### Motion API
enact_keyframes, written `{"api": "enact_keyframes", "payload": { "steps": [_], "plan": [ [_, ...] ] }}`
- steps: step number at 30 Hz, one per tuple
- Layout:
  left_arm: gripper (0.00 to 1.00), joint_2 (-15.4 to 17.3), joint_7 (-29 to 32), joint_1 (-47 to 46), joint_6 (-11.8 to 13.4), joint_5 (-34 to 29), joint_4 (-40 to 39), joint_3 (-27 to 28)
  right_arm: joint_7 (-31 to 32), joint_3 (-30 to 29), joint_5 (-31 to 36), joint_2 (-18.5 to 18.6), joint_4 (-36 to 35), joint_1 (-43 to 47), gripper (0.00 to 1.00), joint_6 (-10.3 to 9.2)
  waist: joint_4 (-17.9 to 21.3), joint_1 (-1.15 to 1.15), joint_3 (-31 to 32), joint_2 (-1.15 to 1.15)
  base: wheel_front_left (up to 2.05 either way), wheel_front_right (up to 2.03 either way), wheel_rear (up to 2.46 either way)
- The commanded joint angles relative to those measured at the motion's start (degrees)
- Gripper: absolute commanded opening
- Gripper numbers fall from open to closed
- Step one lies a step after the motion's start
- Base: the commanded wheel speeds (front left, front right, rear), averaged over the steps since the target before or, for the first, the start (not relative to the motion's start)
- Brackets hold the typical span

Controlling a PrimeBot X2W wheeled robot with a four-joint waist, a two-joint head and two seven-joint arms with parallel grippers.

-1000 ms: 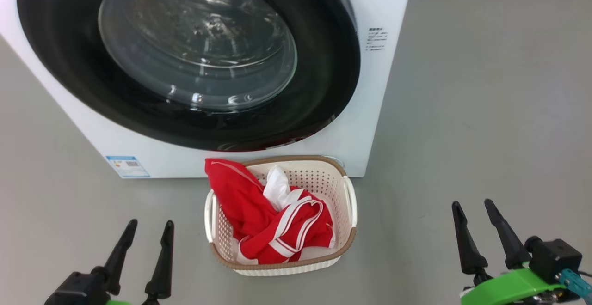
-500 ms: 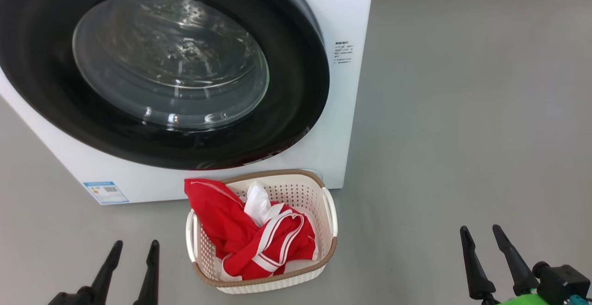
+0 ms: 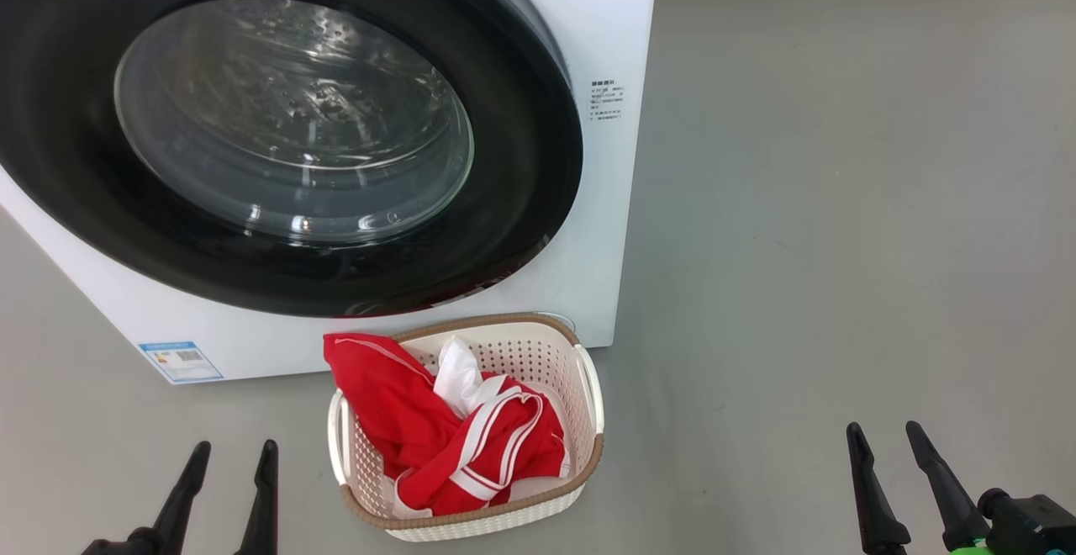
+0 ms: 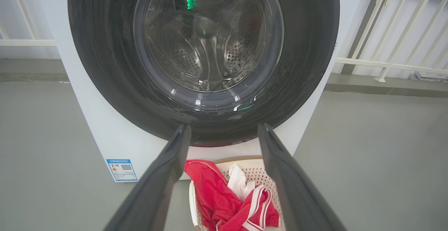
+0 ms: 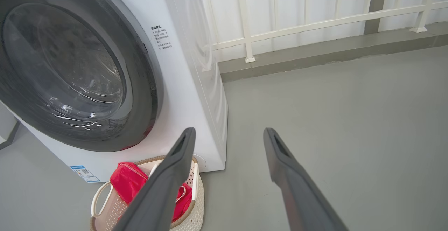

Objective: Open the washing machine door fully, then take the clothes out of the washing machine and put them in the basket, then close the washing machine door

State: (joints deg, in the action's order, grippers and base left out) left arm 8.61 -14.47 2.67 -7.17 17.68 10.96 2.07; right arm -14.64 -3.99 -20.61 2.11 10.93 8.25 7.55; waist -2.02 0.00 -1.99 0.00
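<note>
Smooth grey floor [image 3: 841, 202] spreads across the right of the frame. Along the top, a white railing [image 5: 242, 14] stands on a low grey kerb [image 5: 315, 54].

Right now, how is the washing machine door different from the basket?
The washing machine door is big, round and glossy black; the basket is small, cream-white and full of little holes. The door stands upright, shut, on the washing machine; the basket sits on the floor below it, open on top. Behind the door's glass I see bare drum; the basket holds the red clothes. Both sit untouched.
</note>
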Motion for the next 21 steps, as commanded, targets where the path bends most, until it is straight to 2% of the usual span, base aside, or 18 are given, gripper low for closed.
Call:
{"api": "enact_keyframes", "payload": {
  "steps": [1,7,8,9,14,21],
  "plan": [
    [1.00,1.06,-0.52,-0.79,-0.32,-0.33,-1.69,2.09,-0.36,1.12,0.18,0.76,-1.64,-0.81,1.00,-0.06,-0.04,0.00,-0.01,0.00,0.00,0.00,0.00],
    [1.00,0.84,-0.52,-0.82,-0.32,0.17,-1.40,1.67,-0.36,1.22,0.27,0.76,-1.70,-0.86,1.00,-0.06,-0.28,0.00,0.05,0.00,0.00,0.00,0.00],
    [0.00,0.87,-0.52,-0.82,-0.32,0.25,-1.42,1.61,-0.36,1.22,0.30,0.76,-1.73,-0.84,0.00,-0.06,-0.31,0.00,0.07,0.00,0.00,0.00,0.00],
    [0.00,-0.15,0.03,-0.02,0.02,0.17,0.10,-0.29,0.00,0.01,-0.05,-0.03,0.08,-0.02,0.00,0.00,-0.29,0.00,0.07,0.00,0.00,0.00,0.00],
    [0.00,-2.37,0.37,0.16,0.08,0.14,3.88,-1.00,0.04,0.40,-0.03,-1.02,4.01,0.16,0.00,0.00,-0.29,0.00,0.07,0.00,0.00,0.00,0.00],
    [0.00,-2.68,1.49,-0.22,0.06,4.09,3.97,-0.74,0.93,0.54,-4.06,-0.78,4.03,-0.47,0.00,0.00,-0.17,0.13,0.29,0.00,0.00,0.00,0.00]
  ]
}}
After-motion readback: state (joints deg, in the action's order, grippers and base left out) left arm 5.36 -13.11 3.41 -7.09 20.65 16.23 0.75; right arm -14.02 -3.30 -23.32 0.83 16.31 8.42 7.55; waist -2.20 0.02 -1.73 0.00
